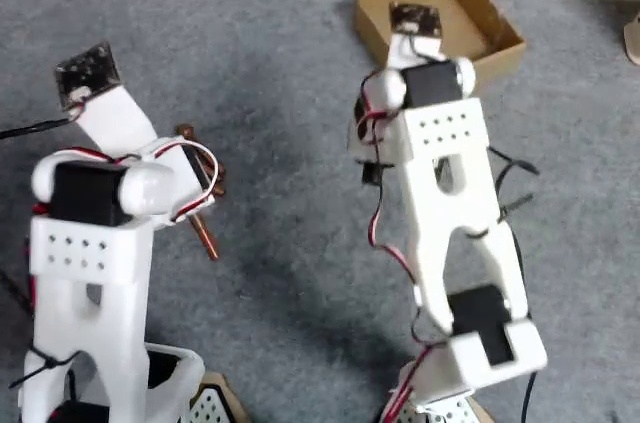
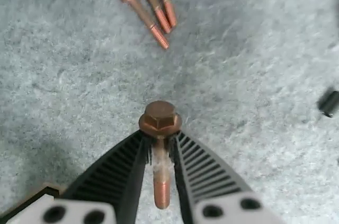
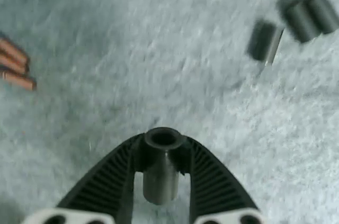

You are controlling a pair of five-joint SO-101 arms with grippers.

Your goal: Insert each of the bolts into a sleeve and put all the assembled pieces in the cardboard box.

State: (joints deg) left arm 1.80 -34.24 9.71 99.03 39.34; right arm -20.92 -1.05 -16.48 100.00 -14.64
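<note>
The copper bolt, small, rigid and probably slick, is clamped in the left pincer just under its hex head, its tip free. The dark sleeve, a stiff light tube, is pinched near its open mouth by the right pincer. Spare bolts and spare sleeves lie on the grey bench; the cardboard box stands farther off

There are no words, numbers or signs to read here. The cardboard box at the far side of the surface is plain brown. The bolt in the left pincer and the sleeve in the right pincer show no marks that can be read.
</note>
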